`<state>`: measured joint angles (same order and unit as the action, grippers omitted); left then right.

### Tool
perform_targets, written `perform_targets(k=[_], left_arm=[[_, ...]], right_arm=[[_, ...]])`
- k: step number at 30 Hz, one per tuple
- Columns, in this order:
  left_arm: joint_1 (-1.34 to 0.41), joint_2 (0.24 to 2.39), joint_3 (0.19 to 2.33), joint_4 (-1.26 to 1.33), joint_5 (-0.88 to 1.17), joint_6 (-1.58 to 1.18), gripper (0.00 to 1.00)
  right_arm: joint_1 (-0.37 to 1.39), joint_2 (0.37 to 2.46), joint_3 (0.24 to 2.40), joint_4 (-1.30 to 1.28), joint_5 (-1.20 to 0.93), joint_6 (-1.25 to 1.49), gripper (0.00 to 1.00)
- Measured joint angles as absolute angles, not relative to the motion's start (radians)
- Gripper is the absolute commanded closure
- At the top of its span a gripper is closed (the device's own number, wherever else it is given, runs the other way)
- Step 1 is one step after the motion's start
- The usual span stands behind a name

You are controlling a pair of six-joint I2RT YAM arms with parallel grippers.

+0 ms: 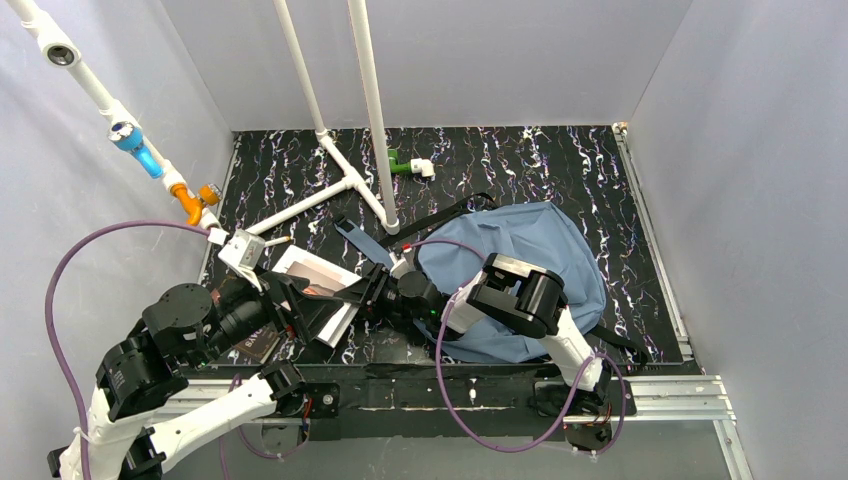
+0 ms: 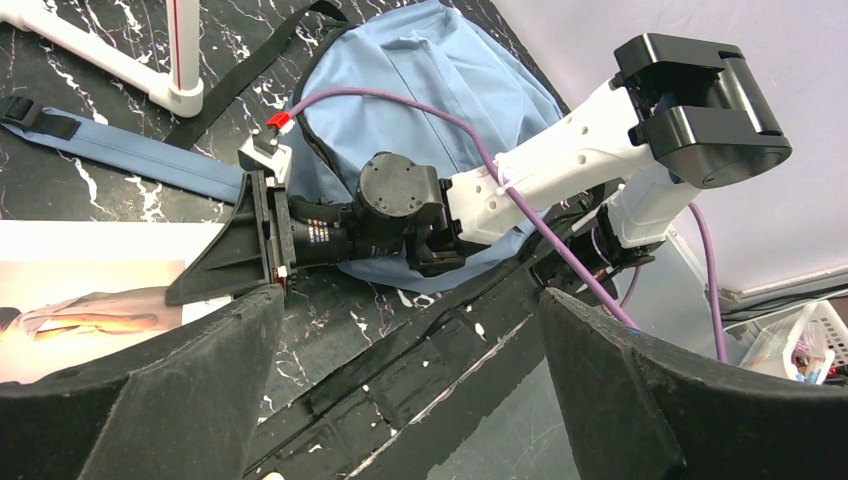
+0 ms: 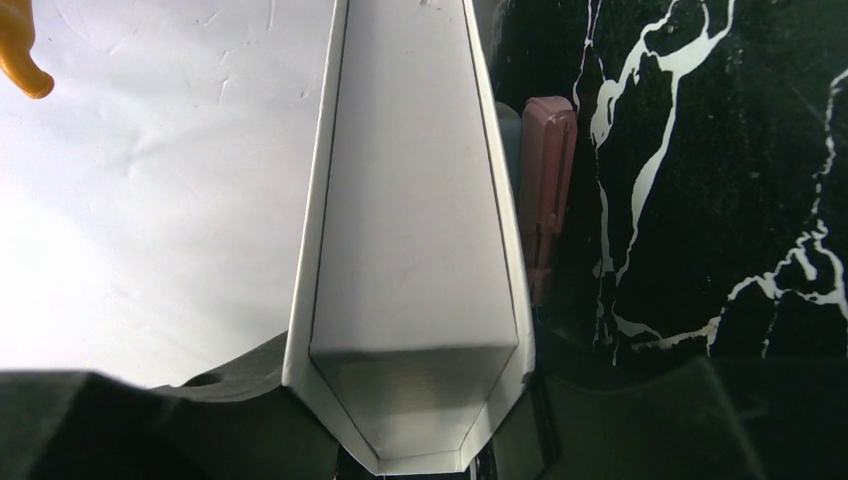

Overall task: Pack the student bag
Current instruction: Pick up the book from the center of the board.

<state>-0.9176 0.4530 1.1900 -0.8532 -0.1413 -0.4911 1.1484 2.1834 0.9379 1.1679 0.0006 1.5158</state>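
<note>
The student bag [image 1: 545, 250] lies flat at the right middle of the mat, slate-blue; it also shows in the left wrist view [image 2: 430, 70]. My right gripper [image 1: 368, 290] reaches left from over the bag and is shut on the edge of a white book [image 1: 312, 272]. The left wrist view shows those jaws [image 2: 262, 240] clamped on the book [image 2: 80, 260]. In the right wrist view the white book [image 3: 410, 200] fills the gap of the right gripper [image 3: 420, 430]. My left gripper [image 1: 305, 310] is open and empty [image 2: 410, 400] well above the book.
A white pipe frame [image 1: 340, 185] and a green fitting [image 1: 400, 165] stand behind. A blue shoulder strap [image 1: 365, 245] lies left of the bag. A dark book [image 1: 258, 343] lies under my left wrist. A maroon object [image 3: 547, 170] lies beside the book. A metal rail [image 1: 650, 395] runs along the front.
</note>
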Motion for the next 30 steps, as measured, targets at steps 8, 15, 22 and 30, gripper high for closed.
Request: perform_targets(k=[8,15,22,30], left_arm=[[-0.918,0.461,1.19,-0.853,-0.142,-0.492,0.02],[-0.918,0.477,1.195,-0.854,-0.164,-0.499,0.02],[-0.918,0.581,1.209,-0.857,-0.177,-0.516,0.02],[-0.918,0.658,1.209,-0.873,-0.239,-0.537,0.02]], right_arm=[[1.121,2.146,0.937,1.114,-0.067,1.488,0.64],[1.034,1.917,0.94,0.806,-0.219,1.326,0.66],[0.909,1.657,0.92,0.582,-0.396,1.179,0.68],[0.743,1.468,1.003,0.146,-0.493,0.919,0.73]])
